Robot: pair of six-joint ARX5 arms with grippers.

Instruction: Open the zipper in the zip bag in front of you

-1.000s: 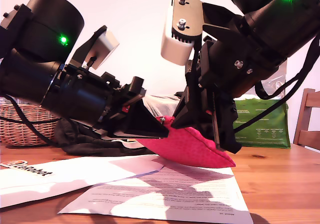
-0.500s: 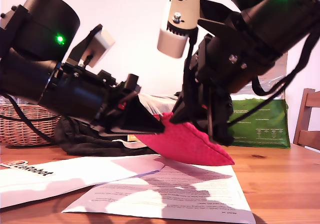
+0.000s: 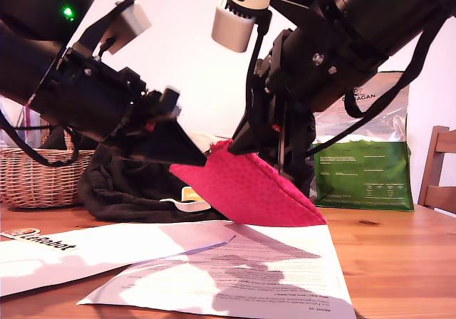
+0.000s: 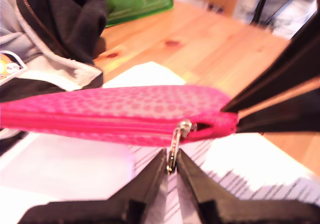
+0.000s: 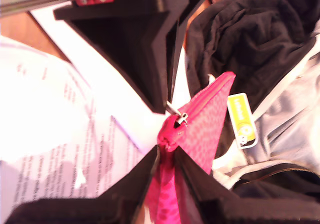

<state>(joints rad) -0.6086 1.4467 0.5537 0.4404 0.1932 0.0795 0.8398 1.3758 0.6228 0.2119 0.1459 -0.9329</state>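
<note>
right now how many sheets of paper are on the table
2 that I can see: a printed sheet under the raised zip bag, and a LeRobot-marked sheet toward the exterior view's left, its edge overlapping the first. More could lie beneath.

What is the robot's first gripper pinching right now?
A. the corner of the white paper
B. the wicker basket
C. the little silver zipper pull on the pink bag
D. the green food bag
C. In the first wrist view my first gripper is shut on the silver pull tab hanging from the zipper of the zip bag, while my second gripper clamps the bag's end.
</note>
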